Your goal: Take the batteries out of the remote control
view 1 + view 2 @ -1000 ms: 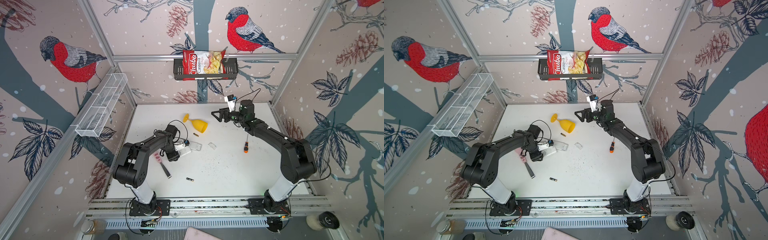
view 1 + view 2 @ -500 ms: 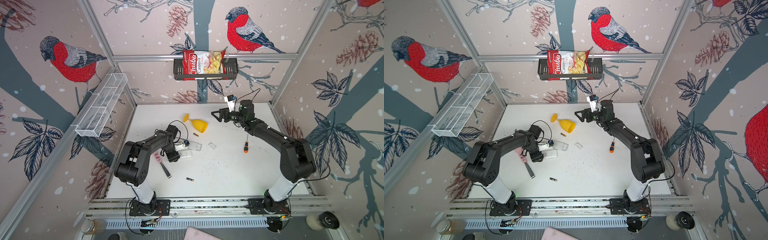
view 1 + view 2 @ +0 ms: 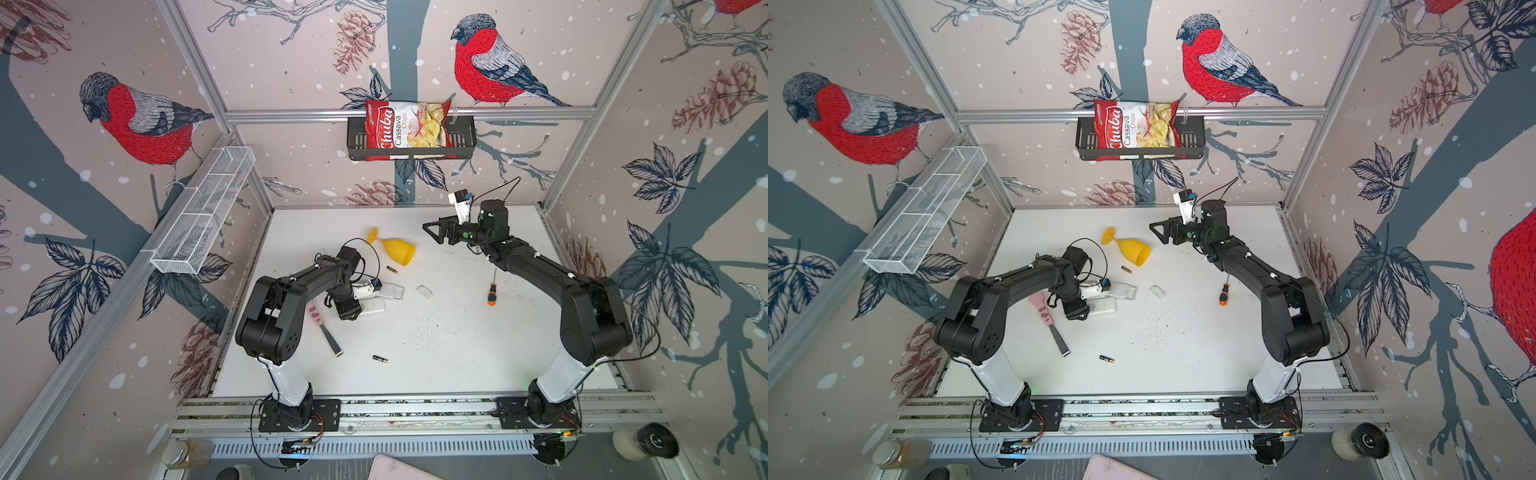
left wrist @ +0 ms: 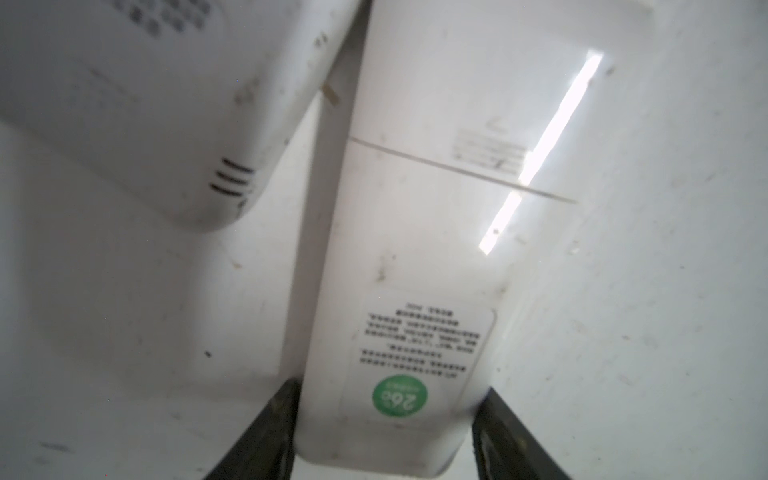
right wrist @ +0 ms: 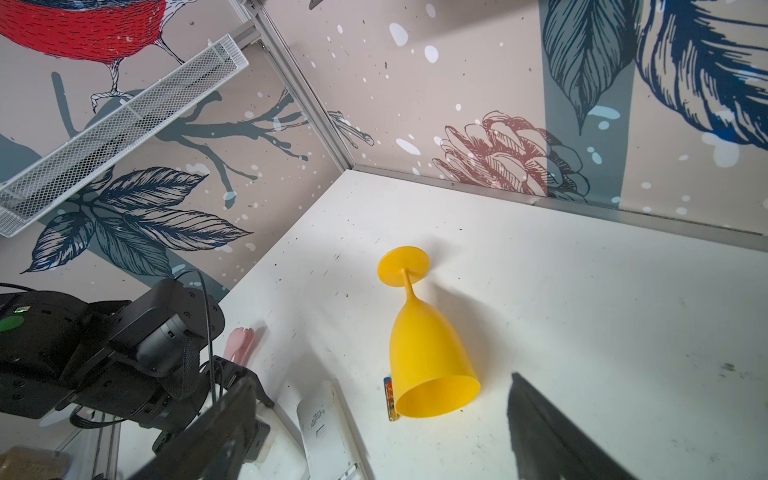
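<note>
A battery [image 3: 392, 269] lies just beside the rim of a tipped goblet [image 3: 395, 249], between the worktop's [image 3: 457, 353] middle and its far edge. A second battery [image 3: 380, 359] lies alone nearer the front edge. Left of the middle, a remote [image 4: 395, 249] lies back up. A seam crosses its back, so its cover looks still on. An other remote [image 4: 124, 104] lies just beside it, and a loose cover [image 3: 424, 291] lies near both.

The left gripper [image 4: 386, 419] has its jaws on either side of the remote's end, close against both flanks. Whether they already pinch it, I cannot tell. The right gripper [image 3: 434, 231] hovers high over the table to the right of the goblet, jaws wide apart and holding nothing. A screwdriver [image 3: 492, 291] lies right of the middle.

The step in hand seems to be securing this closed remote. The next move likely calls for a firm hold while the cover is slid off along the seam, probably by bringing the right arm across.
</note>
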Available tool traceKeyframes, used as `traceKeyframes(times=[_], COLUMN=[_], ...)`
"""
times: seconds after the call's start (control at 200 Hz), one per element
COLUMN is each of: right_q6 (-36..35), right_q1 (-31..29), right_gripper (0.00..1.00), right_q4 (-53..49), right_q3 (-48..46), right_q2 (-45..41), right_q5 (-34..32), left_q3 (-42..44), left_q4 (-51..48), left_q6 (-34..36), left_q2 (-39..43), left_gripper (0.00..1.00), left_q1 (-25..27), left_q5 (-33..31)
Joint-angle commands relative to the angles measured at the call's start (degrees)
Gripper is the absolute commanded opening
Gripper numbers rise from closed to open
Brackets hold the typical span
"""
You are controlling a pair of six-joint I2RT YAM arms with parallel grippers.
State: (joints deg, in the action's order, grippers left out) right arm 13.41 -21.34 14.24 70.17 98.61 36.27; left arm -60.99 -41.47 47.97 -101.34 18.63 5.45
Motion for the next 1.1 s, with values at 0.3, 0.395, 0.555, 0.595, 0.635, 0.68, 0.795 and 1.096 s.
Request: traceKeyframes(times=[0.3, 0.395, 0.555, 0.595, 0.635, 0.68, 0.795, 1.096], right_q6=[-0.7, 1.8, 2.0, 2.3, 2.8, 3.6, 3.7, 2.3], right_q1=[0.1, -0.4, -2.7, -3.1, -3.3, -3.4, -3.8, -5.2], right_gripper=[0.93, 0.92, 0.83, 0.81, 0.80, 0.79, 0.74, 0.65], right_q4=[-1.4, -1.4, -7.3, -8.3, -8.7, -8.7, -10.1, -14.0], right_q3=[0.1, 0.8, 3.5, 2.8, 1.7, 0.0, -5.0, -18.7], right_q2=[-0.4, 0.8, 3.5, 3.4, 3.1, 2.6, -0.3, -8.6], right_q5=[-0.7, 0.5, -1.3, -2.7, -3.5, -3.7, -4.6, -7.4], left_q3=[2.0, 2.2, 1.5, 1.4, 1.4, 1.1, -1.5, -7.0], left_q4=[0.0, 0.9, 1.4, 1.2, 1.0, 0.7, 0.6, 4.3], left_q6=[0.0, -0.1, 0.2, 0.6, 1.5, 2.5, 2.8, 3.9], left_q2=[2.9, 4.9, 7.7, 8.5, 9.2, 9.5, 8.7, 4.7], left_gripper=[0.51, 0.50, 0.50, 0.50, 0.50, 0.50, 0.50, 0.48], left_q1=[1.2, 1.7, 3.3, 3.6, 4.0, 4.6, 7.0, 15.0], left_q5=[3.0, 4.6, 7.0, 7.5, 8.2, 8.6, 8.3, 9.5])
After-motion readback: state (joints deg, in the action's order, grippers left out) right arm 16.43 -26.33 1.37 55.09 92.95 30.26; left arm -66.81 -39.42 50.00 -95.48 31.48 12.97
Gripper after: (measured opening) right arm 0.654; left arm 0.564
